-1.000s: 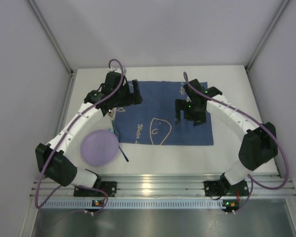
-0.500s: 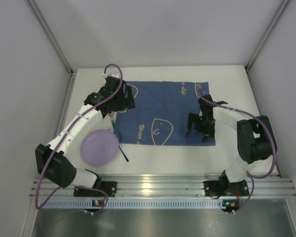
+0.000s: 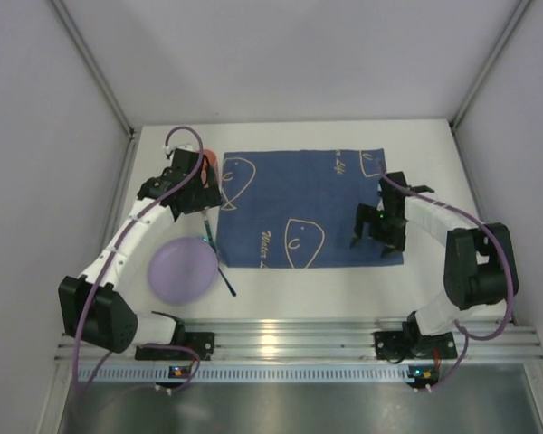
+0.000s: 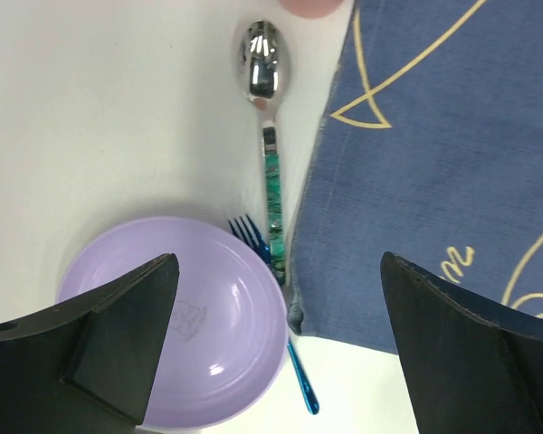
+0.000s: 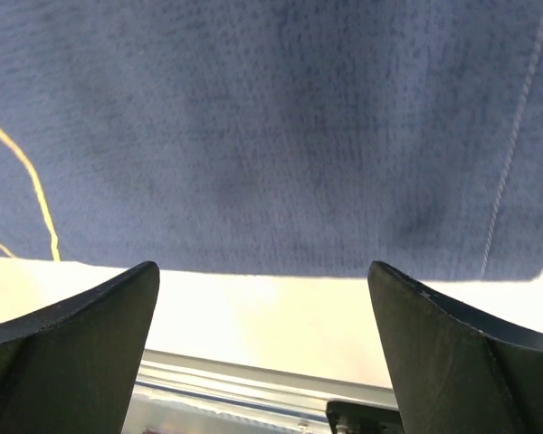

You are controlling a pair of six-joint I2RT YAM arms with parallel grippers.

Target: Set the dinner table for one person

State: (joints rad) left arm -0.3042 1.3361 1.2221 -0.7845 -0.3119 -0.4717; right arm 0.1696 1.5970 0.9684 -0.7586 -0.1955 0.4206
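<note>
A dark blue cloth (image 3: 299,194) with line drawings lies flat on the white dinner table (image 3: 434,154). Left of it lie a purple plate (image 3: 183,269), a spoon with a green handle (image 4: 270,172) and a blue fork (image 4: 294,362) partly under the plate's rim. A pink cup (image 3: 210,157) stands at the cloth's far left corner. My left gripper (image 3: 204,194) hovers open above the spoon and the plate (image 4: 190,316), holding nothing. Also open and empty, my right gripper (image 3: 376,237) hangs over the cloth's near right edge (image 5: 271,127).
White walls close in the table on the left, the right and the far side. An aluminium rail (image 3: 290,339) runs along the near edge, also seen in the right wrist view (image 5: 253,389). Bare tabletop (image 4: 118,117) lies left of the spoon.
The left gripper has drawn back leftward off the cloth's far left corner. The right gripper has swung toward the near right corner. The cloth now sits slightly further right.
</note>
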